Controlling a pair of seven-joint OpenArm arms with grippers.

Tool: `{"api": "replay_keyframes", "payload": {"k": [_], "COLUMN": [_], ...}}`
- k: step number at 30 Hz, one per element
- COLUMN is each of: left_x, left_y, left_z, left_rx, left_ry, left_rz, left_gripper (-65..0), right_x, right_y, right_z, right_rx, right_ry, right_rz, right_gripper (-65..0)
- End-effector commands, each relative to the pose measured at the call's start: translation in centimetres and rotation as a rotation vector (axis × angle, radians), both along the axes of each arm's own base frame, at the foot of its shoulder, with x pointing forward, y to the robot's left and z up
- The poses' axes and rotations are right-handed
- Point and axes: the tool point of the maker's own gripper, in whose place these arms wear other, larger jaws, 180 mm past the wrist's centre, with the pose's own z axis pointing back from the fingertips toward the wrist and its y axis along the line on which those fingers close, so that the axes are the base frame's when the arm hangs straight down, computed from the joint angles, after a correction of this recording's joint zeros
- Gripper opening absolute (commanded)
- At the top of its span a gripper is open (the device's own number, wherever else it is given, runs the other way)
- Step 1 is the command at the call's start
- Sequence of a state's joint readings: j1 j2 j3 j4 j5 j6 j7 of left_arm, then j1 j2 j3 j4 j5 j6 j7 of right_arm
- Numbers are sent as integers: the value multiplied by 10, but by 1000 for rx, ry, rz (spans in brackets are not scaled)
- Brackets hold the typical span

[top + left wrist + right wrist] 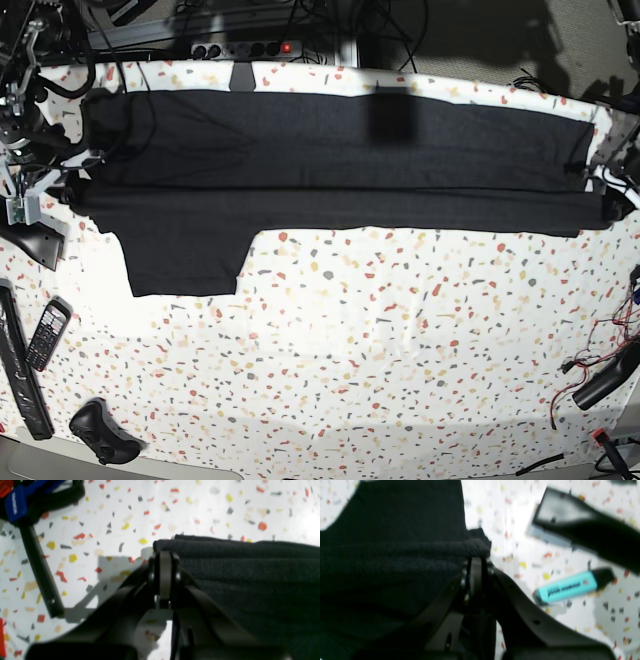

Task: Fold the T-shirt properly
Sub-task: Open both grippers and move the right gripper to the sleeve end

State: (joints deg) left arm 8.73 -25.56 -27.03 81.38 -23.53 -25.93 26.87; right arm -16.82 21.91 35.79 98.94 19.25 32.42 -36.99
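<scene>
The black T-shirt point(330, 160) lies stretched wide across the far half of the speckled table, with one part hanging toward the front at the left point(185, 255). No print shows. My left gripper point(165, 555) is shut on a folded edge of the T-shirt point(237, 570) at the base view's right end point(612, 203). My right gripper point(476, 558) is shut on the folded edge of the T-shirt point(395, 555) at the base view's left end point(68, 190). The cloth runs taut between the two grippers.
A teal highlighter point(567, 586) and a dark flat device point(582, 525) lie beside my right gripper. A phone point(46, 333), a long black bar point(18, 360) and a black controller point(100, 430) lie front left. Cables and a black tool point(600, 380) lie front right.
</scene>
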Motion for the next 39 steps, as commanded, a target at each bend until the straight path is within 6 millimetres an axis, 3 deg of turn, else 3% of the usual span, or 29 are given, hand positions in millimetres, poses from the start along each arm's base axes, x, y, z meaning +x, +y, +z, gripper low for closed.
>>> {"api": "replay_keyframes", "payload": {"k": [1, 4, 6, 7, 8, 10, 13, 18, 21, 27, 33, 39], "left_x": [8, 3, 1, 0, -1, -2, -2, 1, 6, 21, 27, 33], "left_y": [8, 11, 14, 15, 16, 16, 19, 27, 27, 16, -1, -14], "left_z": [18, 12, 10, 8, 7, 7, 7, 15, 20, 33, 27, 25], "left_rx": [26, 55, 80, 90, 93, 94, 102, 125, 124, 41, -9, -51], "left_ry": [-56, -21, 0, 12, 20, 24, 39, 29, 10, -56, -80, -100], "left_rz": [5, 4, 3, 3, 4, 4, 5, 2, 4, 6, 13, 17], "left_gripper": [-650, -650, -650, -610, -531, -408, -385, -385, -385, -385, -385, -385], "right_x": [5, -8, -16, -17, -17, -14, -5, 30, 51, 95, 132, 163], "right_y": [-6, -12, -16, -18, -18, -18, -17, 3, 20, 49, 63, 56], "right_z": [13, -1, -8, -9, -8, -6, 2, 32, 40, 22, -4, -10], "right_rx": [-33, -60, -78, -90, -93, -87, -69, 65, 134, 212, 179, 144], "right_ry": [-22, 86, 142, 151, 149, 137, 103, -39, -53, -8, 107, 174], "right_rz": [6, -13, -24, -27, -28, -27, -19, 18, 59, 129, 169, 152], "right_gripper": [-650, -634, -529, -487, -458, -441, -441, -441, -441, -441, -441, -441]}}
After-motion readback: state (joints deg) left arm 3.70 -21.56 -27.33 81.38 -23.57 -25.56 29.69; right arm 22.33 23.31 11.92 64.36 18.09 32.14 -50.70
